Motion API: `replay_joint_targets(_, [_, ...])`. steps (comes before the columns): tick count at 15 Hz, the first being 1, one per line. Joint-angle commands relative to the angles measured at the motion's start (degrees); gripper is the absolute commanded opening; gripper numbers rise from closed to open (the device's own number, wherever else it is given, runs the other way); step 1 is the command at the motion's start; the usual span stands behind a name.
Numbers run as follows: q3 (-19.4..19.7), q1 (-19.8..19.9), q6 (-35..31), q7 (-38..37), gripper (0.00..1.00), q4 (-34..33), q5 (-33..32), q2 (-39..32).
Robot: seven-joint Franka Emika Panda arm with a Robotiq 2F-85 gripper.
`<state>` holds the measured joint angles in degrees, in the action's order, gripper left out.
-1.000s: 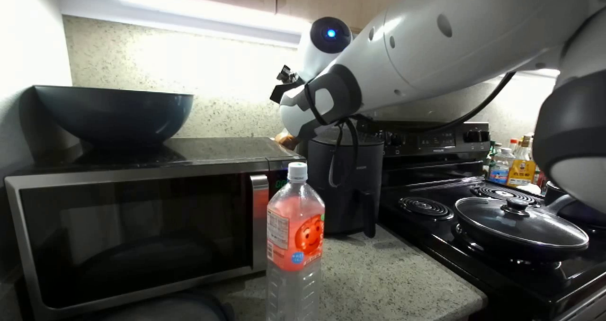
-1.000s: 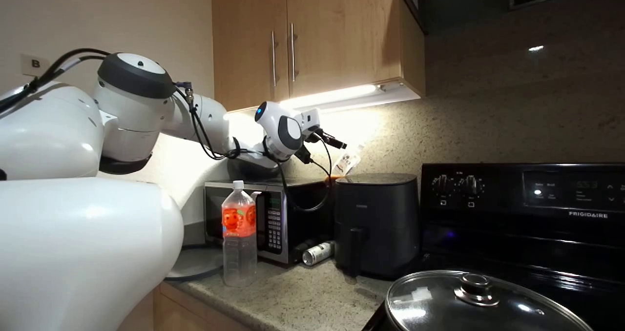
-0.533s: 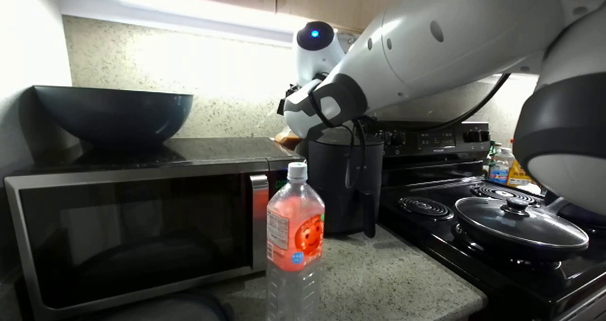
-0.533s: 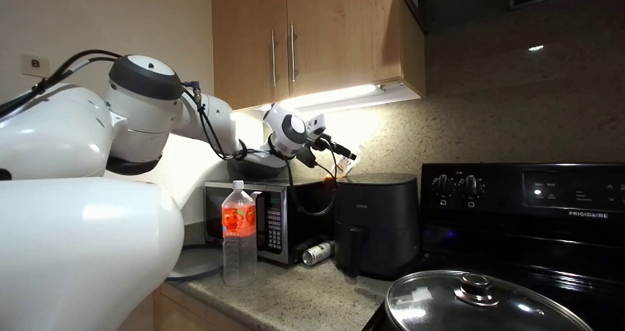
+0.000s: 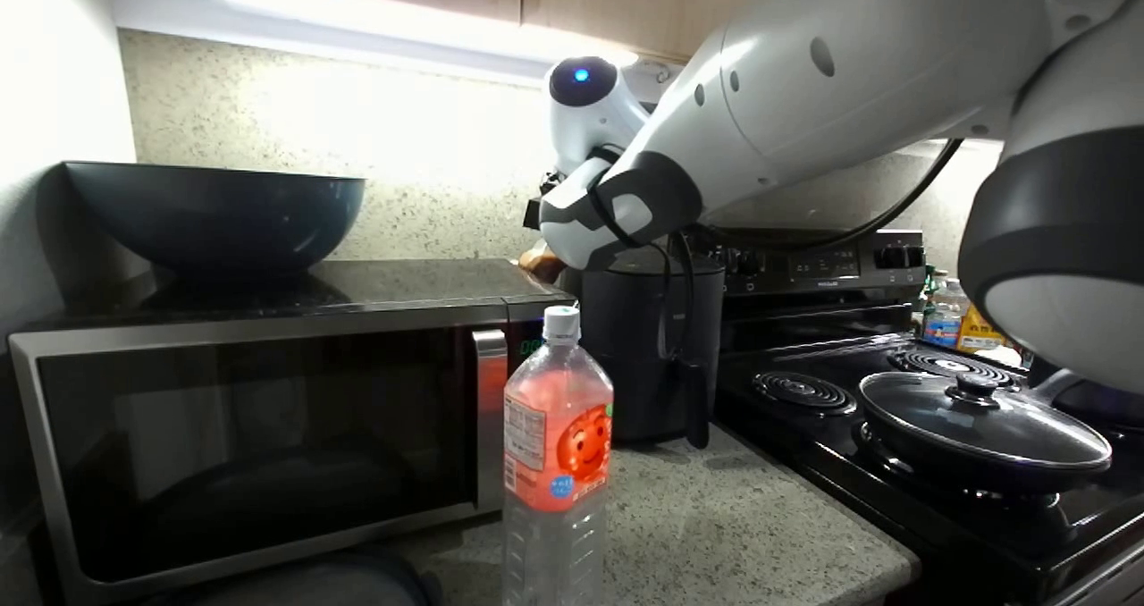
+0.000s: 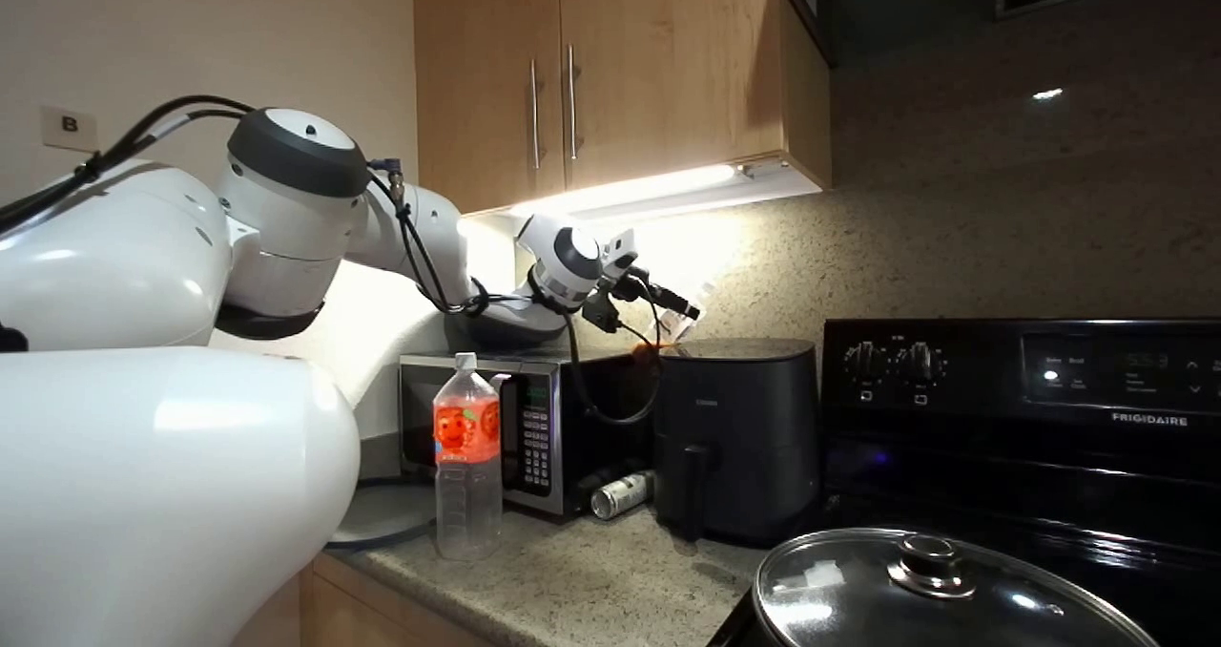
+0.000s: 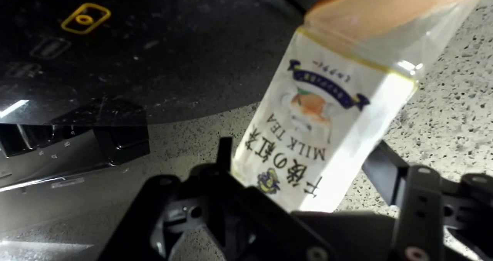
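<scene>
Well over to the left in an exterior view, the white arm fills the edge of the frame and extends towards the middle. Left of centre, a red-labelled bottle stands upright on the counter, presumably because its flat base lets it. Just behind it is the microwave; a dark bowl rests on top, probably for want of room lower down. Near the centre a can lies on its side between microwave and air fryer, and that narrow spot likely stops it rolling.

Above that gap, at mid-frame, the milk tea bottle leans with its upper end to the right; something behind the air fryer seems to prop it, but its base is hidden. In the wrist view it runs slantwise from lower centre to upper right, and the gripper straddles it, seemingly tilted to suit its slant. The fingers stand parted, one to each side, with a strip of speckled surface showing beside the one at the right, so the milk tea bottle appears not to be clamped; whether either finger touches it is unclear.

Rightmost in an exterior view, the stove takes up the frame's side, and at lower right a glass lid sits over a pan, presumably to cover whatever is inside.
</scene>
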<state>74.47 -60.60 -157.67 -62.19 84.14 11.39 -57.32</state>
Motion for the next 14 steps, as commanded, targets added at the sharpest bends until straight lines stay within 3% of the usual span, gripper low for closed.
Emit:
replay_joint_targets(1, [-0.7, 0.8, -0.7, -1.5, 0.56, 1.3, -4.3, 2.5])
replay_joint_targets(3, [0.2, 0.2, -1.5, -1.9, 0.49, 2.6, -5.0, 2.7])
replay_joint_targets(6, [4.0, -2.7, -3.8, -3.1, 0.48, 6.2, -6.3, 3.2])
replay_joint_targets(9, [11.0, -8.2, -5.4, -3.8, 0.48, 11.8, -7.2, 3.0])
replay_joint_targets(14, [21.9, -19.5, -0.7, -2.1, 0.48, 22.8, -6.7, 0.4])
